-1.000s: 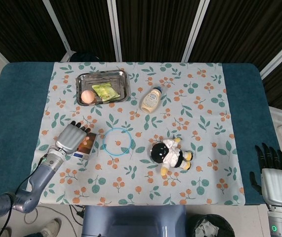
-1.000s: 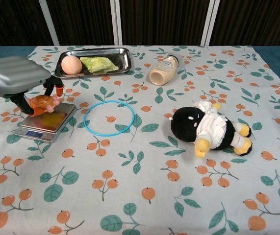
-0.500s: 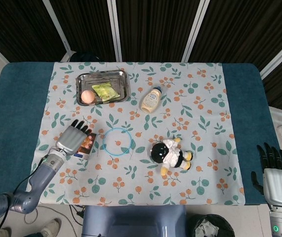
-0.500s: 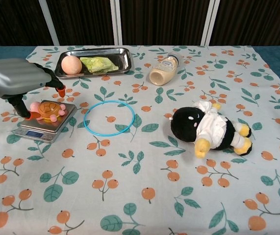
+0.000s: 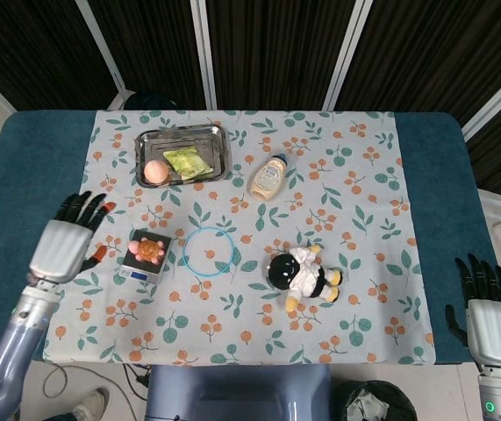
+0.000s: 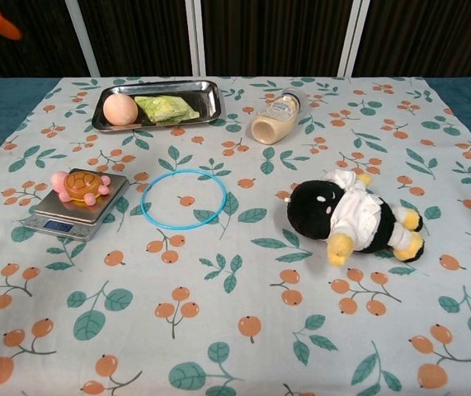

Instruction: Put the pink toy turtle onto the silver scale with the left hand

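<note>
The pink toy turtle (image 5: 148, 249) (image 6: 80, 186) with its orange shell lies on top of the silver scale (image 5: 131, 264) (image 6: 56, 219) at the left of the table. My left hand (image 5: 66, 242) is off to the left of the scale, raised, fingers spread, holding nothing. In the chest view only two orange fingertips (image 6: 2, 25) of it show at the upper left edge. My right hand (image 5: 489, 317) hangs open past the table's front right corner, seen only in the head view.
A blue ring (image 5: 208, 250) (image 6: 184, 198) lies just right of the scale. A metal tray (image 5: 151, 142) (image 6: 210, 96) with an egg (image 6: 120, 108) and a green packet sits behind. A cream bottle (image 6: 273, 122) lies mid-table; a black plush toy (image 5: 303, 275) (image 6: 350, 217) lies to the right.
My left hand let go of the turtle on the scale, then lifted and drew away to the left. The turtle now rests alone on the scale. The right hand stayed put.
</note>
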